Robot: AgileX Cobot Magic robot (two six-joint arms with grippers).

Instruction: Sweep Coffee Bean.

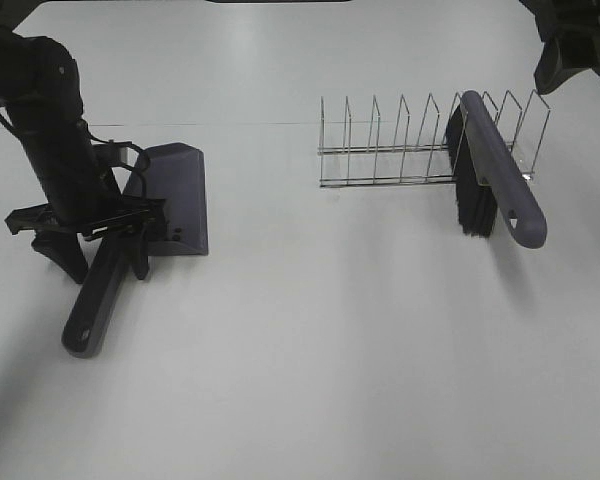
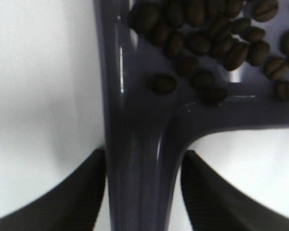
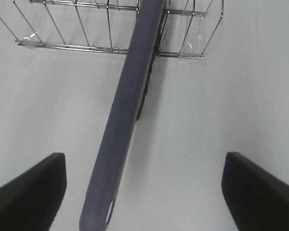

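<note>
The coffee beans (image 2: 207,38), small dark brown ovals, lie in a loose cluster inside the purple dustpan (image 2: 135,120). The dustpan (image 1: 175,200) rests on the white table at the left, its handle pointing toward the front edge. My left gripper (image 1: 105,262) straddles that handle, open, one black finger (image 2: 77,192) on each side. The purple brush (image 1: 500,180) with black bristles leans in the wire rack (image 1: 400,150). My right gripper (image 3: 145,158) hovers above the brush handle (image 3: 120,144), wide open and holding nothing. A couple of beans can be made out in the exterior high view.
The wire rack (image 3: 86,29) stands at the back right with several slots. The right arm (image 1: 575,45) is at the far right corner. The white tabletop (image 1: 330,350) stretches across the front and middle.
</note>
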